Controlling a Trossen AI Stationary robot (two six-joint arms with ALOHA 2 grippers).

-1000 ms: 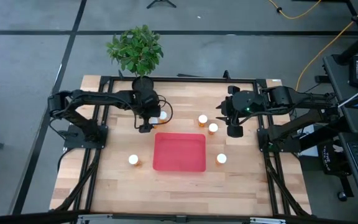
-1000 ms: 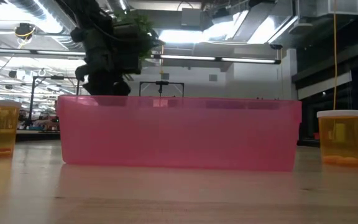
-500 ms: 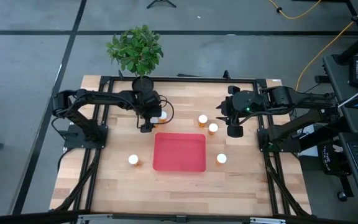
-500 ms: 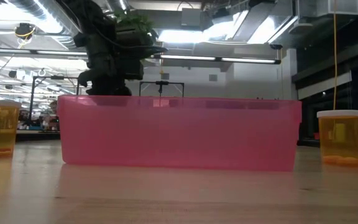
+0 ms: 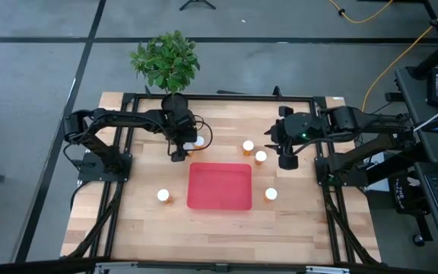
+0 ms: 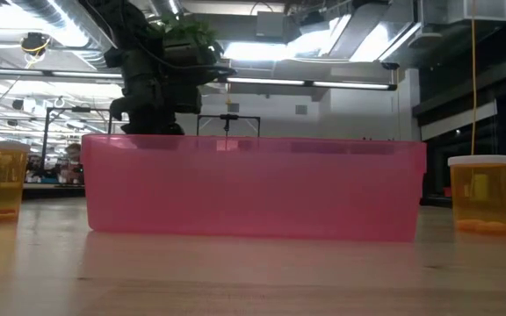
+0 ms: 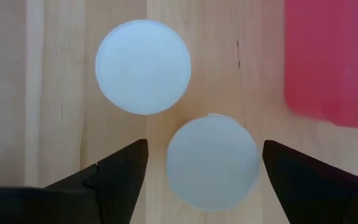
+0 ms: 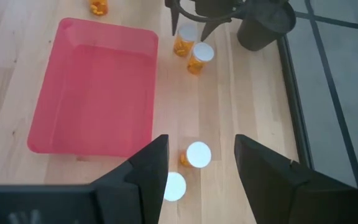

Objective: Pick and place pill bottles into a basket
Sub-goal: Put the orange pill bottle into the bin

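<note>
Left wrist view, blank white caps (image 7: 143, 66), no labels

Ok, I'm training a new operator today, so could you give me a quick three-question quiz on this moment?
1. True or false: the red tray already holds a bottle.
2. How many bottles stand on the table in the high view?
3. The left gripper is: A) open above a bottle cap, B) shut on a bottle, C) over the plant.

Key: 1 false; 2 six; 3 A. The right gripper waits open near two bottles.
</note>
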